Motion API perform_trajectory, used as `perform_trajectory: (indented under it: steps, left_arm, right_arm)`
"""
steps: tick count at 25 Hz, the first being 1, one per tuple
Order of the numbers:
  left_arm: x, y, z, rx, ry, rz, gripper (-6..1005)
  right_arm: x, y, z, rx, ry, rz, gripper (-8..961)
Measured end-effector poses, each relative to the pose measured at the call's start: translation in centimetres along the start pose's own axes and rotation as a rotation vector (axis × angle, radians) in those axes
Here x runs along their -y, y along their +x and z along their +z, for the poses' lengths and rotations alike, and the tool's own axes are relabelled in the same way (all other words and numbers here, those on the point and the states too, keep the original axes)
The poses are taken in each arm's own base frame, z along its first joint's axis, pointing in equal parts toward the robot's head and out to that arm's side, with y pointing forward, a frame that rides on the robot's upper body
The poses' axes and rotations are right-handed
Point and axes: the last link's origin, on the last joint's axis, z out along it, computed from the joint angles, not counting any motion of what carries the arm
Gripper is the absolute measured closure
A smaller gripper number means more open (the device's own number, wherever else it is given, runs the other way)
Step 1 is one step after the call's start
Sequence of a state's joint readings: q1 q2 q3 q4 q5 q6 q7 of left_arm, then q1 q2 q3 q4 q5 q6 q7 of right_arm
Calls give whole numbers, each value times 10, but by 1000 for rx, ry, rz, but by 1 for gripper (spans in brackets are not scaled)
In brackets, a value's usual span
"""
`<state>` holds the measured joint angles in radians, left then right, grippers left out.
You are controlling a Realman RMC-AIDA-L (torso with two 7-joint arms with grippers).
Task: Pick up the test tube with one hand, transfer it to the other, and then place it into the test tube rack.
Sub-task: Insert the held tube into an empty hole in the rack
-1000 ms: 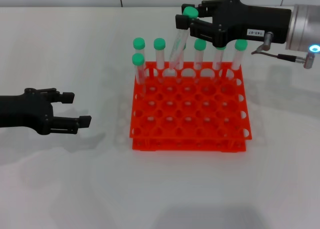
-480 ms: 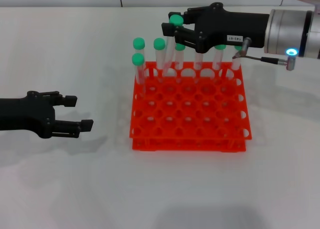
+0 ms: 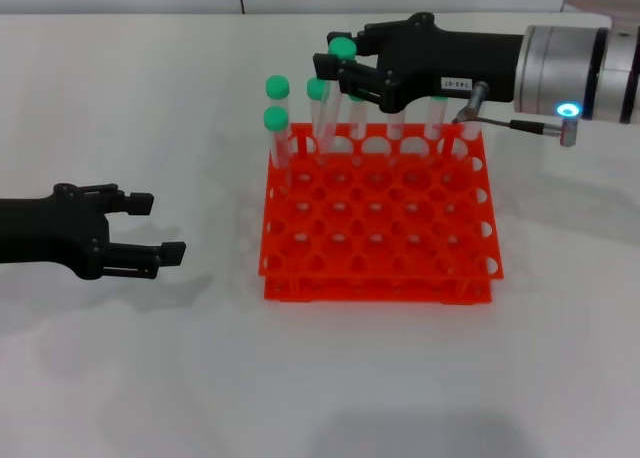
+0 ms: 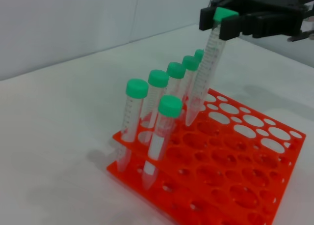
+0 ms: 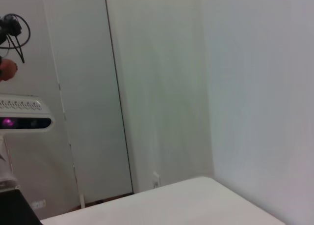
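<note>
The black white-labelled right gripper (image 3: 338, 62) grips the green cap of a slim clear plastic test tube (image 4: 204, 72), which hangs tilted below its closed fingers, tip just over the bright orange-red plastic rack's (image 3: 380, 268) far row. The unlabelled black left gripper (image 3: 150, 226) sits empty, fingers apart, well apart from the rack.

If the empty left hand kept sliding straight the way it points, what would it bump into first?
Probably the rack. The left hand points across the table toward its near-left side, with only bare table between them. Its height is hard to judge, so it might reach a standing tube instead.

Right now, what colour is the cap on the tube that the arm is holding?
Green. The test tube in the right gripper shows its cap best in the left wrist view.
</note>
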<state>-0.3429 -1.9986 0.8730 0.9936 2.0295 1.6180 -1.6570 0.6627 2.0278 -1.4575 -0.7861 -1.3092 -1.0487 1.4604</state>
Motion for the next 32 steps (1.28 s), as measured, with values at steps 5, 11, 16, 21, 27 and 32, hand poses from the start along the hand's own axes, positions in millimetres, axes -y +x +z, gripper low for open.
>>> perform_trajectory:
  steps: [5, 11, 16, 21, 27, 32]
  left_arm:
    - [-1, 0, 0, -1, -6, 1, 119]
    - [-1, 0, 0, -1, -6, 1, 119]
    - [-1, 0, 0, 0, -7, 2, 119]
    - [-1, 1, 1, 1, -9, 2, 119]
    - [-2, 0, 2, 0, -11, 1, 119]
    - [-2, 0, 2, -1, -12, 1, 119]
  right_arm:
    - [1, 0, 2, -3, 9, 2, 687]
    - [-1, 1, 5, -3, 10, 7, 687]
    - [-3, 4, 9, -14, 16, 7, 688]
    - [-3, 3, 13, -23, 16, -1, 688]
    - [-2, 7, 16, -43, 37, -8, 688]
    - [-3, 9, 19, -59, 44, -16, 688]
